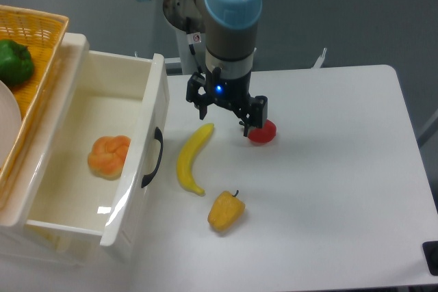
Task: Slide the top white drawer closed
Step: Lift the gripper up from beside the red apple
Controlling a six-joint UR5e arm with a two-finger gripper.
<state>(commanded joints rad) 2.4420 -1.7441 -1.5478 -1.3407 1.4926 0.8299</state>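
A UR5e arm's gripper hangs over the white table at centre frame, its two black fingers spread apart and pinching nothing. The top white drawer stands pulled well out at the left of the frame, its front panel and curved black handle facing right toward the arm; that open face is the surface a closing push would have to meet. Inside the drawer lies an orange, segmented fruit. A banana lies on the table just beside the drawer front, between handle and gripper, and a yellow bell pepper rests below it; both sit near the path the arm would likely take. A red round item lies just right of the fingers, partly hidden by one of them. In the upper left, a woven yellow basket holds a green pepper. The drawer is not yet closed.
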